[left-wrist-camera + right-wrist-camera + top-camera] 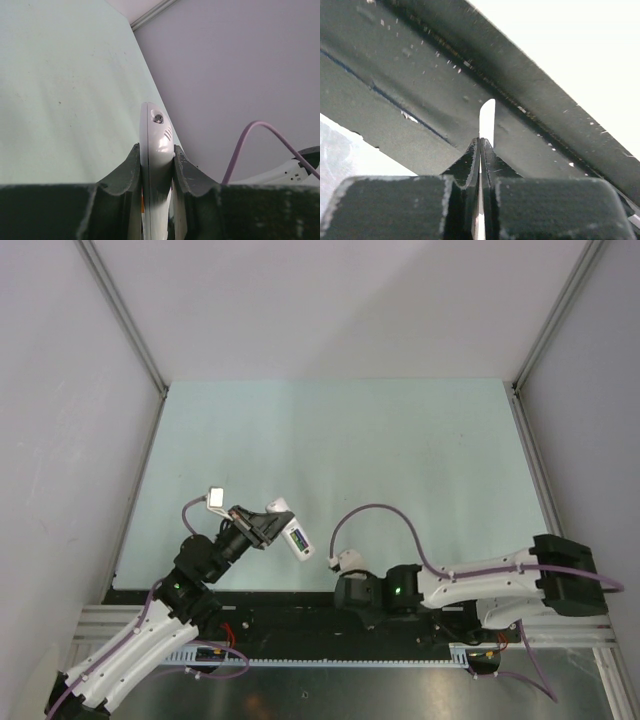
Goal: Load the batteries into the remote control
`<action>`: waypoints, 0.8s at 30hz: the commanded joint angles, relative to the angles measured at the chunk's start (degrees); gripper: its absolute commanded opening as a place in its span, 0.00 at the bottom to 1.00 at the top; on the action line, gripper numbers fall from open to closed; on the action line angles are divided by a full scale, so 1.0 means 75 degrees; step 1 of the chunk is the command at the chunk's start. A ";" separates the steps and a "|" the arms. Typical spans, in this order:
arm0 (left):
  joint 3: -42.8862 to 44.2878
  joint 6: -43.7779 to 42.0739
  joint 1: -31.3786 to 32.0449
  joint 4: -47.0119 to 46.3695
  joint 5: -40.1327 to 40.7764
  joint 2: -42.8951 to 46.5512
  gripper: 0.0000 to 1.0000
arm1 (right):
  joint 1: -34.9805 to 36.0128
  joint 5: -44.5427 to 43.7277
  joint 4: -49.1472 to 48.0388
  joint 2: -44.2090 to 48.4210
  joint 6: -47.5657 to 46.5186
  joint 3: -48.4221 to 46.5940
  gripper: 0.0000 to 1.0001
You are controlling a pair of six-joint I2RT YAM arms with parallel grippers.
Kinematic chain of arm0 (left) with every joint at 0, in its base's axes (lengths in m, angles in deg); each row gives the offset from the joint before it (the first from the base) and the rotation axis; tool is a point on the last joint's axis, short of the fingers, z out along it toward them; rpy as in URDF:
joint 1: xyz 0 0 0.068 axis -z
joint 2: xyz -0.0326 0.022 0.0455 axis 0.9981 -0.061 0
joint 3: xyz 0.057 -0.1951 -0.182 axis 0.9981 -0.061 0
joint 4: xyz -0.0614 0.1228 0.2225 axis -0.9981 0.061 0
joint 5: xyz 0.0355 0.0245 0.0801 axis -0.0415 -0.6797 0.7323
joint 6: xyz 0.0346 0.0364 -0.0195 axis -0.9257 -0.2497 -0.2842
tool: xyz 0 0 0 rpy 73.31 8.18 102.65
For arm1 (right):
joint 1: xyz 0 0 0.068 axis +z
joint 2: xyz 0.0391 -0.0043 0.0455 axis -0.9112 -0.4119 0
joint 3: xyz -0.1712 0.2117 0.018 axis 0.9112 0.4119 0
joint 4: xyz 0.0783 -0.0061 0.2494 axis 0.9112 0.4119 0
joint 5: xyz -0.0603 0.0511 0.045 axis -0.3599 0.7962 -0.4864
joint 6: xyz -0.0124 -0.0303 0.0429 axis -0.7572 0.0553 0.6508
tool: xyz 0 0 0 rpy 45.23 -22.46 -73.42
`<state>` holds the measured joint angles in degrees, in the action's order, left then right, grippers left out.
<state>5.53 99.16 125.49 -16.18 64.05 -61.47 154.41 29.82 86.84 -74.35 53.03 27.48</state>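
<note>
Two arms show in the overhead view, and both carry something. The left gripper [274, 530] holds the remote control [298, 540] in the air over the table [330, 430], close to the near edge and left of its middle. The open battery side is turned toward the overhead camera. Held that way, the battery recess on the back faces the camera, so I judge the remote needs no turning before the cover can go on. The right gripper [352, 598] sits low over the black rail [290, 605] along the near edge, apart from the remote. No batteries show anywhere on the table.

From the left wrist, the remote [156, 165] appears edge-on, a thin white blade clamped between the two dark fingers [127, 175]. Its tip, which carries a small round lens, points away from the wrist. The grip takes it near one end, which leaves most of its length free for the other arm to work on.

From the right wrist, the right gripper [481, 145] has its fingers [467, 165] pressed flat together with a thin white piece between them. The dark rail [445, 75] fills most of the background. It holds a thin white cover, so fitting the cover appears to be the step not yet done, and the batteries show in the remote's open recess.
</note>
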 commanded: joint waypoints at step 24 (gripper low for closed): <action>0.0964 -0.0628 -0.0006 -0.0308 0.0393 -0.0369 0.00 | -0.7940 0.5050 -0.6754 -0.2478 -0.1016 -0.1110 0.00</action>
<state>10.45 96.12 125.49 -16.27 66.63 -64.34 96.38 61.34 42.47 -89.21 48.78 24.03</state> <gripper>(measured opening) 0.253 0.007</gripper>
